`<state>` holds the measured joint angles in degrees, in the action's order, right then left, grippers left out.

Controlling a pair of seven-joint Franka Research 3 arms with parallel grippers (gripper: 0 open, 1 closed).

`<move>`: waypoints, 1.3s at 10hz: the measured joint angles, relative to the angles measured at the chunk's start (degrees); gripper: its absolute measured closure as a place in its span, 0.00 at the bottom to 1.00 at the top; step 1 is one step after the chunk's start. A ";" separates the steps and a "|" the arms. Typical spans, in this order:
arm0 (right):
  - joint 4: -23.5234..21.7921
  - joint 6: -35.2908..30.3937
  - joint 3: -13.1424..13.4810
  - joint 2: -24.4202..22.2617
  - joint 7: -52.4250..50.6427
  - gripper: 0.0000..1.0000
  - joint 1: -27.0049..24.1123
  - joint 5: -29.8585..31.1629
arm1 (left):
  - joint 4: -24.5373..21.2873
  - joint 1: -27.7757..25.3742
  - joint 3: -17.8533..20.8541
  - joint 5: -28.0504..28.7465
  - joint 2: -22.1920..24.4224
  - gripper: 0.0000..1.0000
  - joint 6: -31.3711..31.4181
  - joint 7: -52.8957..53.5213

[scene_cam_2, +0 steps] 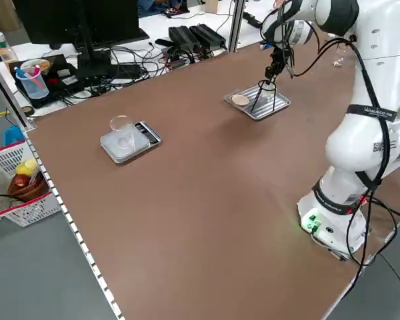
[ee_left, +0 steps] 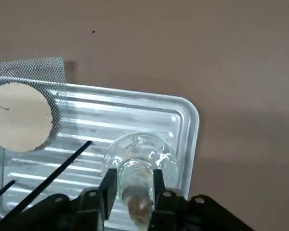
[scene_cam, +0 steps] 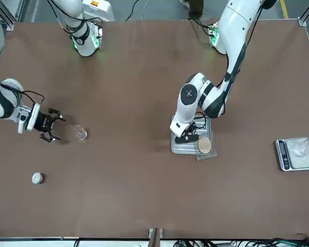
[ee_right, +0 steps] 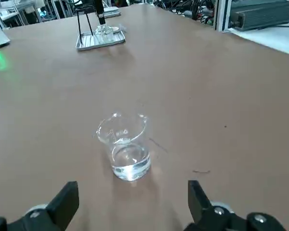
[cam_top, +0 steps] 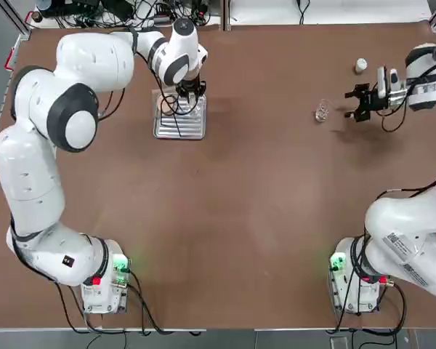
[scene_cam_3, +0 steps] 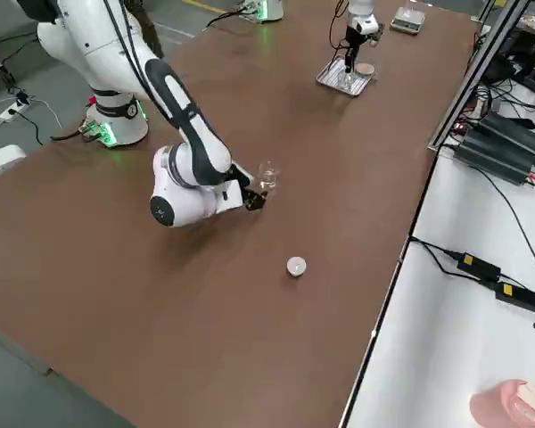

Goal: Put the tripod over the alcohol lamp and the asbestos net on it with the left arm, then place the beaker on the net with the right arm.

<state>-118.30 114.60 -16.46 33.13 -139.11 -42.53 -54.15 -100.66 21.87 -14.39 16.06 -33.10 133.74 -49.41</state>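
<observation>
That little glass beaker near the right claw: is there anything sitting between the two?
Nothing visible stands between them. The right gripper is open and faces the beaker across bare brown table. The small white cap lies off to one side, out of the path.

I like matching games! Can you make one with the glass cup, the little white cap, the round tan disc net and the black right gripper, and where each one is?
Things:
1. small clear glass beaker
2. small white cylinder cap
3. grey mesh asbestos net with tan disc
4. black right gripper

Places:
A. partly on the ribbed silver tray
B. open, beside the beaker
C. alone on bare table
D. standing in front of the open right gripper

Pairs: 1-D, 2-C, 3-A, 4-B
</observation>
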 joint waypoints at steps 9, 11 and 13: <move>-0.05 2.05 -2.66 3.15 -7.48 0.00 0.03 -0.29 | 0.24 -0.12 -0.03 -0.01 0.00 0.74 0.18 -0.02; -0.05 2.12 -2.71 3.46 -7.70 0.00 0.03 -1.12 | 1.28 -0.50 -0.05 -1.17 0.04 0.74 0.26 -0.07; -0.05 2.12 -2.94 3.48 -7.70 0.00 0.04 -2.15 | 3.47 -0.75 -0.17 -3.64 0.26 0.74 -0.70 -0.10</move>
<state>-118.35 116.72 -19.40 36.60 -146.81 -42.49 -56.30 -97.19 21.12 -14.56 12.42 -32.85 133.04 -49.52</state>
